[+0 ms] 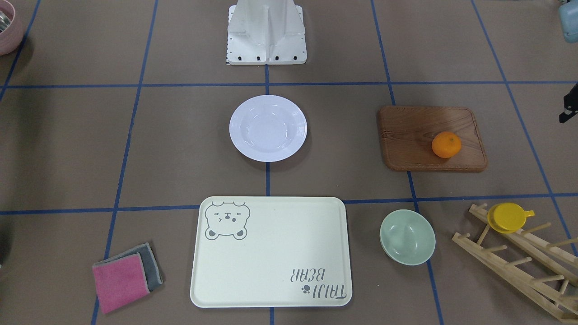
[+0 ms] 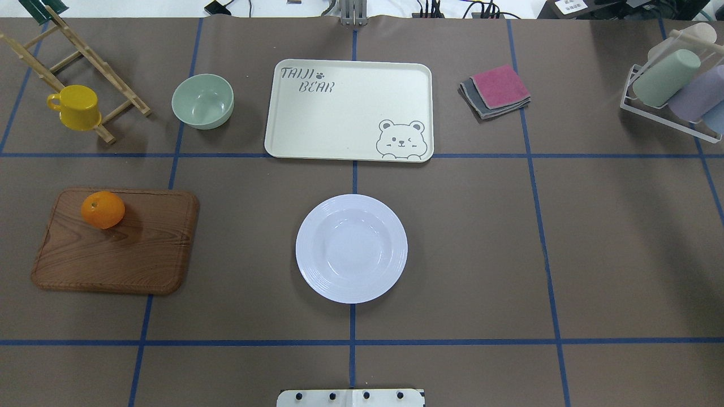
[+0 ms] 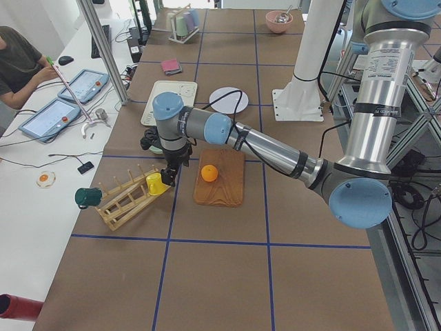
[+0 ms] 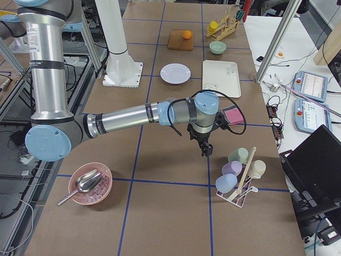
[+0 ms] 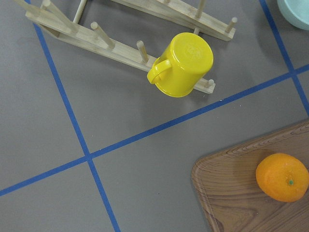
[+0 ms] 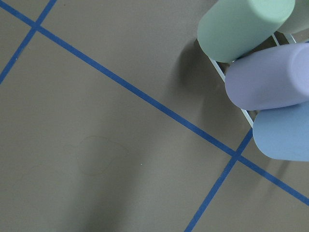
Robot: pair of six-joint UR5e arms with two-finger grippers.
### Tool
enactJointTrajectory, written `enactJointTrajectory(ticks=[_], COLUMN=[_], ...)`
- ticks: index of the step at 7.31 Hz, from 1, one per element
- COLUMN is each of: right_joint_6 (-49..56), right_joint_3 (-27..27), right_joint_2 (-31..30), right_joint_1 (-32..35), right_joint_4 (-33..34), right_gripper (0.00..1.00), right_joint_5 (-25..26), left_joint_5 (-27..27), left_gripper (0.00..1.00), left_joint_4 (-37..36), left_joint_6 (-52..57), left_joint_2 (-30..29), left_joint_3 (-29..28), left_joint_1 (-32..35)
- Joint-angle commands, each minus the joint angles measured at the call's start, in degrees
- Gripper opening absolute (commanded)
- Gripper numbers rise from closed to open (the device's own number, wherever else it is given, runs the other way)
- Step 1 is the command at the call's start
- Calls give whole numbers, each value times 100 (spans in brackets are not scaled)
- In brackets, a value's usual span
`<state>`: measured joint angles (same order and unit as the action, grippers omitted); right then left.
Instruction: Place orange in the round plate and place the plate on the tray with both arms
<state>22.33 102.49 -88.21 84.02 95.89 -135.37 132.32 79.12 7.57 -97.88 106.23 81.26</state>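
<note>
The orange (image 2: pixel 102 210) lies on a brown wooden board (image 2: pixel 116 243) at the table's left, also low right in the left wrist view (image 5: pixel 282 177). The round plate (image 2: pixel 351 249) sits empty at the centre, white and ridged. Beyond it lies the cream bear tray (image 2: pixel 349 110), bare. My left gripper (image 3: pixel 167 178) hangs over the table between the board and a wooden rack, apart from the orange; it is open. My right gripper (image 4: pixel 204 149) hangs near a rack of pastel cups, far from the plate; it is also open.
A pale-green bowl (image 2: pixel 202 100) and a wooden rack (image 2: pixel 73 68) with a yellow cup (image 2: pixel 76 106) stand far left. Folded pink and grey cloths (image 2: pixel 496 90) lie right of the tray. A cup rack (image 2: pixel 673 90) stands far right. A person (image 3: pixel 21 62) sits at a side table.
</note>
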Motion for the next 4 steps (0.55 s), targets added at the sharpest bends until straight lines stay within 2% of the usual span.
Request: enactJointTrajectory(ticks=[1, 4], right_joint_6=[0, 9], right_joint_3=[8, -18], right_joint_2=[-12, -11], right_joint_1=[0, -9], right_joint_4=[-9, -105], right_gripper=[100, 100], right_joint_5=[-42, -51], left_joint_5=[31, 57], left_gripper=[99, 99], left_joint_4=[25, 78], left_joint_6=[-36, -45], left_joint_2=[179, 199], left_joint_3=[56, 160], left_joint_1=[-40, -40])
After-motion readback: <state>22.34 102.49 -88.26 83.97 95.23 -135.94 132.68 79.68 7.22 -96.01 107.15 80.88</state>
